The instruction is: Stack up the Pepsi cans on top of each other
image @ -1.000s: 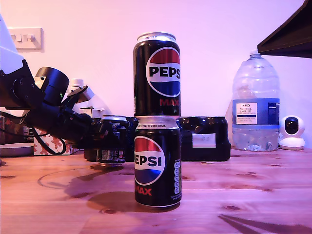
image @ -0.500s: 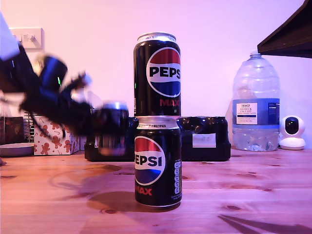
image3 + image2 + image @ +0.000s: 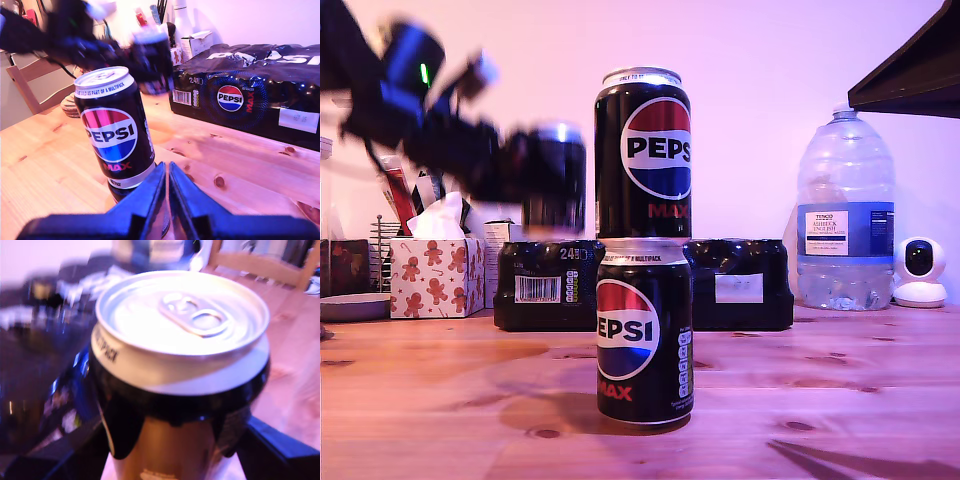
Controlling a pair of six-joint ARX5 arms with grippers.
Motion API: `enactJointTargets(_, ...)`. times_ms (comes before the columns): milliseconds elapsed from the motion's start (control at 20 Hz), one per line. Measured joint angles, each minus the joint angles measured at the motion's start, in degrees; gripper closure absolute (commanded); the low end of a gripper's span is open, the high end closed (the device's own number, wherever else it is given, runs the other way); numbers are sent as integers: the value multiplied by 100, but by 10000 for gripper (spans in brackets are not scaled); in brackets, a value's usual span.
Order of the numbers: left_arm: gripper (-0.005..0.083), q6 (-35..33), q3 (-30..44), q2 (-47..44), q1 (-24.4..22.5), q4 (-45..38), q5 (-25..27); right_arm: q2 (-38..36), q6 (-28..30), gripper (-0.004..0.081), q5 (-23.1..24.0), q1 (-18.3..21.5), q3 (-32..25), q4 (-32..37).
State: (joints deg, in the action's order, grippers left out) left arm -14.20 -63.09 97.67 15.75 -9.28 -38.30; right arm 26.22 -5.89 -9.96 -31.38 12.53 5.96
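Note:
Two Pepsi cans stand stacked at the middle of the table: a lower can (image 3: pixel 642 330) and an upper can (image 3: pixel 642 155). A third Pepsi can (image 3: pixel 555 180) hangs in the air just to the exterior view's left of the upper can, blurred by motion. My first gripper (image 3: pixel 545 178) is shut on it from that side. The first wrist view shows this held can (image 3: pixel 182 315) from above, its silver lid and pull tab filling the picture, with my first gripper (image 3: pixel 175 455) around its black body. My second gripper (image 3: pixel 166 172) is shut on nothing, close to a stacked can (image 3: pixel 117 135).
A black shrink-wrapped multipack (image 3: pixel 740 285) lies behind the stack. A large clear water bottle (image 3: pixel 845 230) and a small white camera (image 3: pixel 920 270) stand at the exterior view's right. A gingerbread-print tissue box (image 3: pixel 430 278) sits at its left. A dark shape (image 3: pixel 910 70) overhangs its upper right.
My first gripper has lifted the third can from near table level to the height of the upper stacked can. The stack has not moved.

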Motion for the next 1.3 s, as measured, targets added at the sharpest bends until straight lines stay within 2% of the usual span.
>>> enactJointTargets(450, 309, -35, 0, -1272, 330, 1029, -15, 0, 0, 783, 0, 0, 0, 2)
enactJointTargets(750, 309, 210, 0, -2026, 708, 1360, -24, 0, 0, 783, 0, 0, 0, 37)
enactJointTargets(950, 309, 343, 0, -2081, 1106, 1432, 15, 0, 0, 783, -7, 0, 0, 46)
enactJointTargets(1150, 309, 350, 0, -2083, 1427, 1445, 33, -20, 2, 783, -391, 0, 0, 90)
enactJointTargets(1300, 309, 363, 0, -2083, 1552, 1447, 33, -127, 2, 783, -433, 0, 0, 142)
